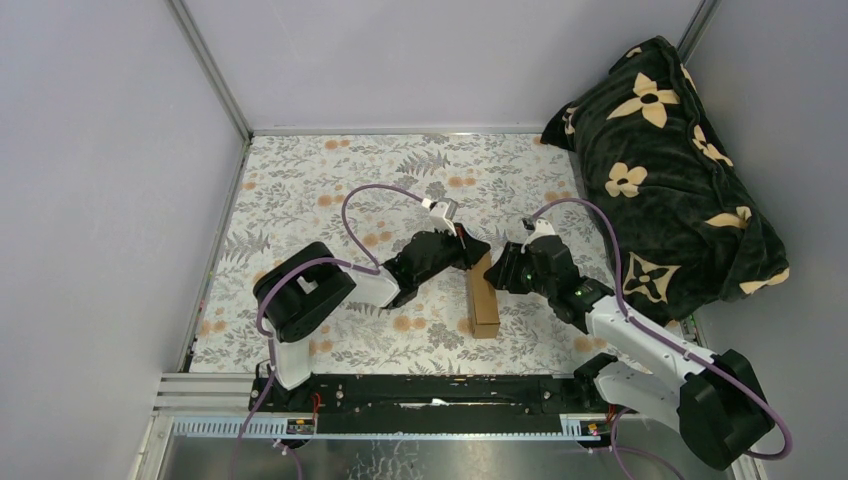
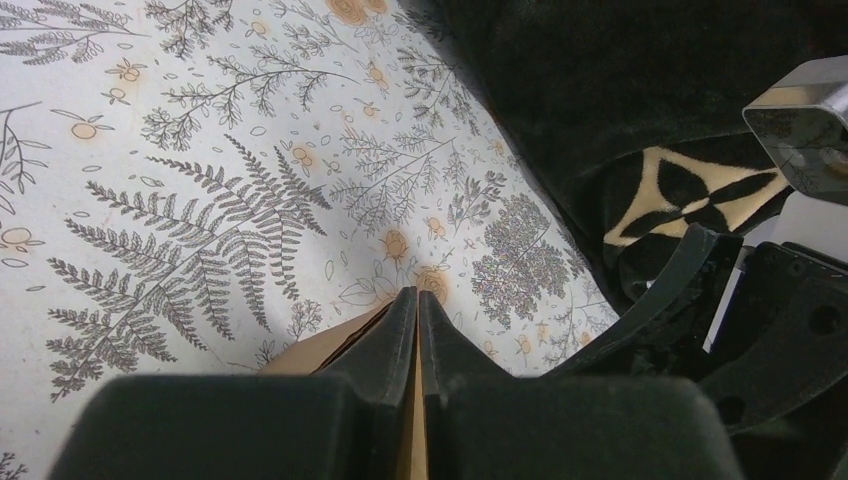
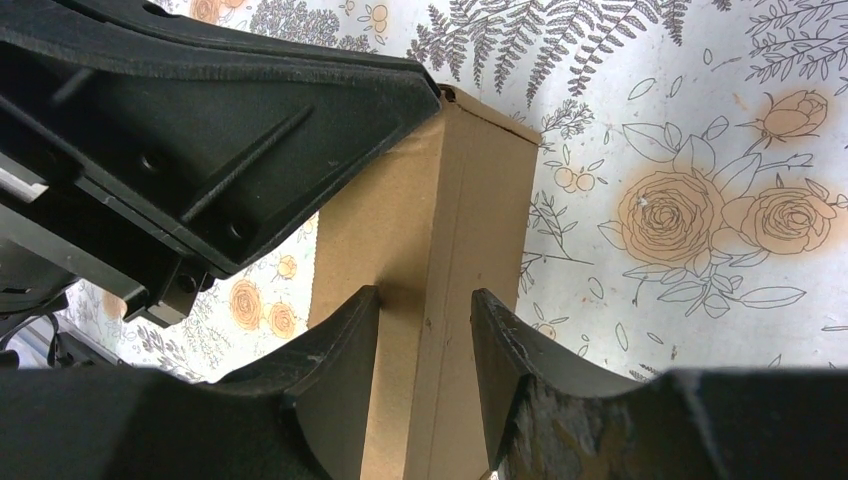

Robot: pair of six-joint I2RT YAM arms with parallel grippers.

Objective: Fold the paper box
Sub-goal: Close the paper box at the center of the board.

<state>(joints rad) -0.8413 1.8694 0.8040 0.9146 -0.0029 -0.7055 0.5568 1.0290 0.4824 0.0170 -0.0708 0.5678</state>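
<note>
The desk (image 1: 300, 190), covered in a cloth printed with ferns and roses, carries the paper box (image 1: 484, 297) at about the middle of its width, nearer the front edge than the back. A dark plush blanket (image 1: 670, 170) with cream flowers lies heaped to the right of the box and behind it, well apart from it.

The left arm (image 1: 300, 295) reaches in from the left of the box, the right arm (image 1: 650, 350) from its right and front. Both meet at the box's far end.

The paper box is plain brown cardboard, a slim closed rectangular block lying flat on the cloth, its long axis running from front to back.

The left gripper (image 2: 417, 295) sits at the far left corner of the box. Its fingers are pressed together, and a thin sliver of brown cardboard shows between them, so it pinches an edge of the box there.

The right gripper (image 3: 425, 300) hangs over the box's long upper edge, just right of the left gripper. Its fingers (image 3: 345, 335) stand partly spread with the cardboard showing in the gap. Whether they touch the box I cannot tell.
</note>
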